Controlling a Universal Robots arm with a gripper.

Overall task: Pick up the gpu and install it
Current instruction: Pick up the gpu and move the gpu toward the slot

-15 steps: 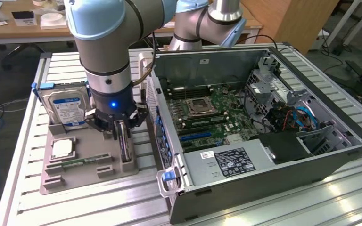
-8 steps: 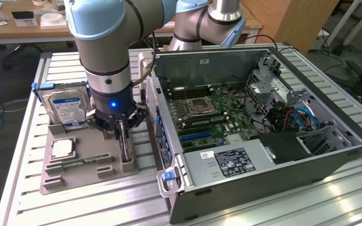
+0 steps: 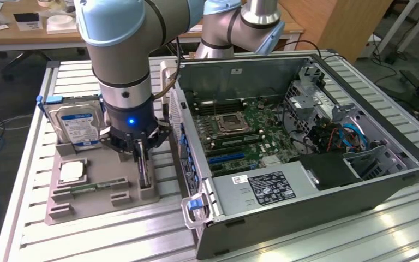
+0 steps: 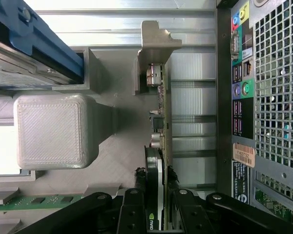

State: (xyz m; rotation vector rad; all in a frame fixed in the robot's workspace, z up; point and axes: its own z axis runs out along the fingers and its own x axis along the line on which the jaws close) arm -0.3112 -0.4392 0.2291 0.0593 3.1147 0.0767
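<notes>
Tool narrowed onto the gpu, apparently pinching it; card stands on edge in the grey holder beside the computer case; off-centre grip could tilt it and jam the slot.

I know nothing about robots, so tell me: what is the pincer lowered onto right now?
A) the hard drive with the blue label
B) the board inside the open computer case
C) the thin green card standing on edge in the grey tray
C: the pincer is down over the gpu, the green card on edge in the grey tray, apart from the hard drive and outside the computer case.
</notes>
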